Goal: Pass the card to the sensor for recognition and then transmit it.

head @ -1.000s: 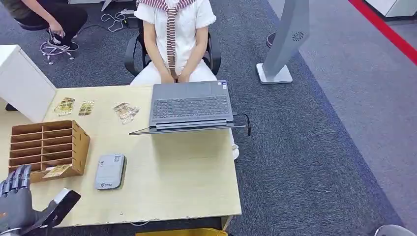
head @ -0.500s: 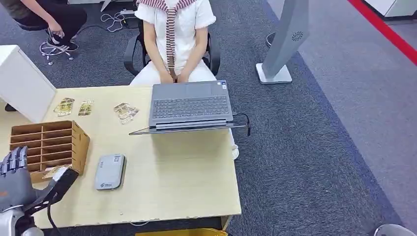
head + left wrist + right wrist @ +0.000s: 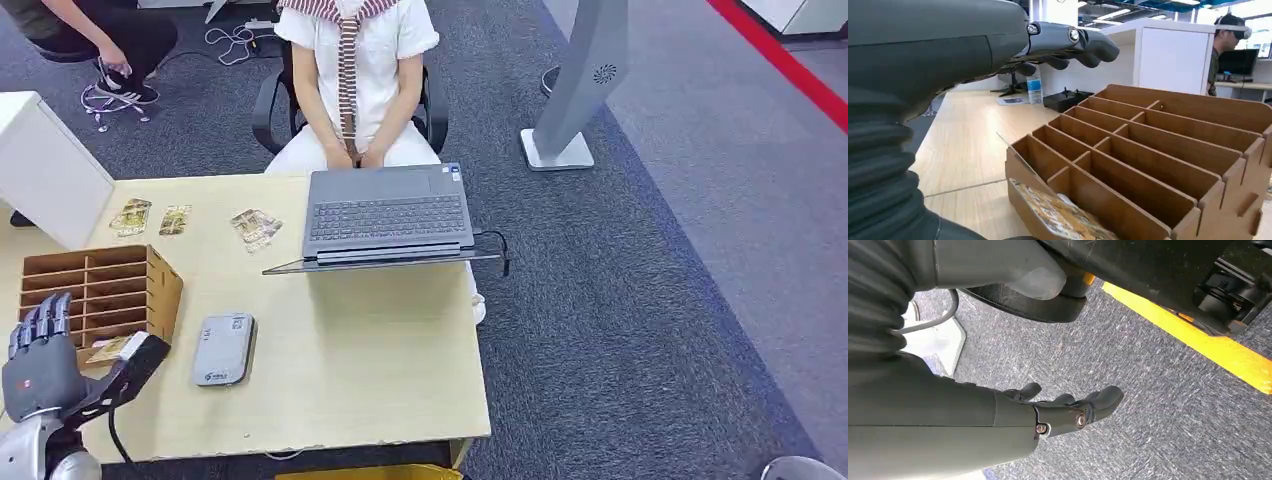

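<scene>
A patterned card (image 3: 108, 349) lies in the lowest slot of the wooden organizer (image 3: 100, 290) at the table's left; the left wrist view shows the card (image 3: 1063, 217) sticking out of the nearest slot of the organizer (image 3: 1158, 150). My left hand (image 3: 45, 365) hovers just in front of that slot, fingers spread and holding nothing, thumb beside the card. In the left wrist view the left hand (image 3: 948, 60) is above the organizer. The grey sensor (image 3: 224, 349) lies flat to the organizer's right. My right hand (image 3: 998, 420) hangs over the carpet, empty.
An open laptop (image 3: 390, 215) stands at the table's far side, with a person (image 3: 355, 70) seated behind it. Three loose cards (image 3: 175, 220) lie beyond the organizer. A white box (image 3: 45, 165) is at the far left, and a grey stand (image 3: 585, 80) is on the carpet.
My left hand has moved forward from the table's near edge to the organizer's front, its thumb now beside the card's slot.
</scene>
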Controlling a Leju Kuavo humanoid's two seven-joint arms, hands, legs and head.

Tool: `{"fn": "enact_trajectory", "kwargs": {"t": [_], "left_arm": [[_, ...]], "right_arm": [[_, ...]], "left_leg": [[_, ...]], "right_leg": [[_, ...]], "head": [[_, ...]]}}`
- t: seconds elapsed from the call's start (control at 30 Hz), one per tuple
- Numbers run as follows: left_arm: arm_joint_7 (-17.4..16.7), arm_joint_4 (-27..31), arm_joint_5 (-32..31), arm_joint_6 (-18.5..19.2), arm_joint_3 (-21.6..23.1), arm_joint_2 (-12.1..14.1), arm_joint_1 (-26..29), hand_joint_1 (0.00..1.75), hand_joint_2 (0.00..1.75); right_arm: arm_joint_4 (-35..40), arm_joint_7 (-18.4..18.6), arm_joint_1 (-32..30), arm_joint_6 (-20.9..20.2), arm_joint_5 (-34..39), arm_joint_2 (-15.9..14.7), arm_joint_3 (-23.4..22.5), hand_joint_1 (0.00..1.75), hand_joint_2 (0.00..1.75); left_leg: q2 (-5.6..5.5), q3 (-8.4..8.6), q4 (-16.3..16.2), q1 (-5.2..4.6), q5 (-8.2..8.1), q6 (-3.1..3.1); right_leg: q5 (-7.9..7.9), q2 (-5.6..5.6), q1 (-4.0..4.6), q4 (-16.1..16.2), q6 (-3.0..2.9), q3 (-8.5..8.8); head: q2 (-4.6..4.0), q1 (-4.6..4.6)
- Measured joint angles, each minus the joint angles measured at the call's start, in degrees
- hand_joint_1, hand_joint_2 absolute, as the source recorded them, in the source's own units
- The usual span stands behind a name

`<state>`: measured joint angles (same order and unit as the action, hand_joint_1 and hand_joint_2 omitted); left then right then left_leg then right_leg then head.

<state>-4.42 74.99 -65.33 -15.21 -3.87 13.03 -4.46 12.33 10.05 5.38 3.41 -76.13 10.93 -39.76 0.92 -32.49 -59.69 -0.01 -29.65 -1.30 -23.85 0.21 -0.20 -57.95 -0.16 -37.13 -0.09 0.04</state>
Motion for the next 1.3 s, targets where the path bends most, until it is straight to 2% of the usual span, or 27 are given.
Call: {"fn": "enact_trajectory", "kwargs": {"t": [1.3], "left_arm": [[-1.6,0.0,-0.6,1.5,1.4,0.3,0.3,0.0,1.75]], "right_arm": [[0.0,-0.1,0.0,0.0,-0.3,0.0,0.0,0.0,1.75]], "left_leg": [[-0.01,-0.02,0.0,0.01,0.0,0.0]], "right_leg": [[0.0,-0.01,0.0,0.0,0.0,0.0]], "head": [[0.0,0.0]]}}
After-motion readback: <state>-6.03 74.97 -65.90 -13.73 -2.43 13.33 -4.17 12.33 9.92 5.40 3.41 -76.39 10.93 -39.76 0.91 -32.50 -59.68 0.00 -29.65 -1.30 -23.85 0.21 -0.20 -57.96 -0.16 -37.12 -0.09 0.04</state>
